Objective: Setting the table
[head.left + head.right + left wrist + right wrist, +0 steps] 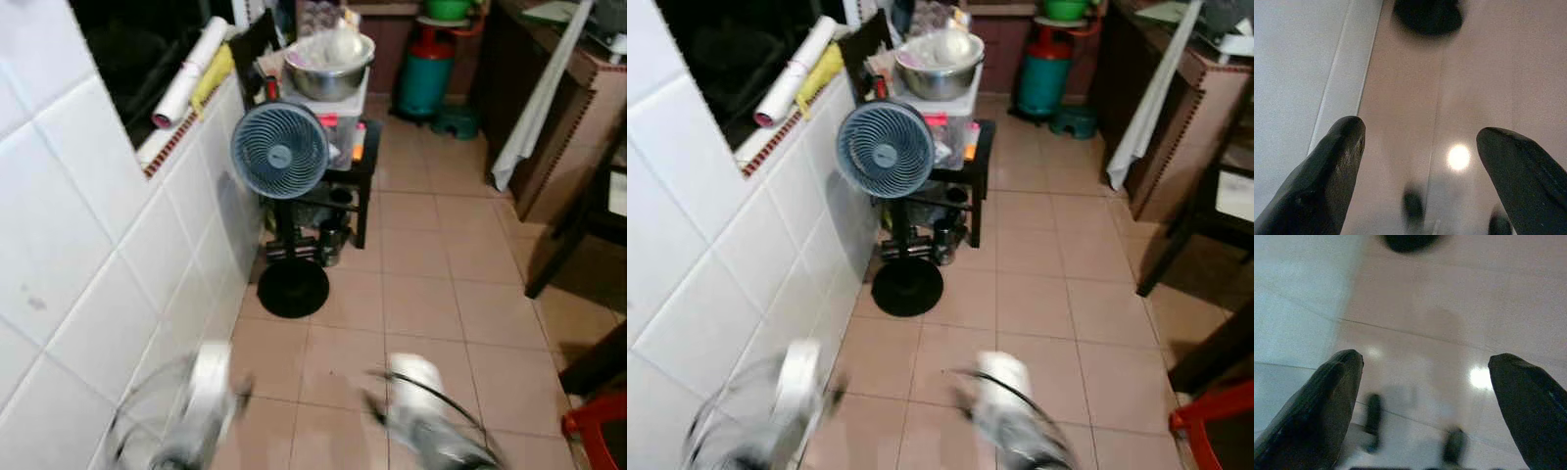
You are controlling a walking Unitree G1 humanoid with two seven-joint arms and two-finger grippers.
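Pink-tiled kitchen floor (421, 294), white tiled wall at frame left, grey-blue round pedestal fan (280, 150) at upper centre before a black side bench bearing a steel bowl (329, 67). Left end effector (1418, 161) and right end effector (1425, 401) both spread wide, empty, above bare floor. No tableware identifiable. Probably transit stage; next: locating tableware, steering past the fan.
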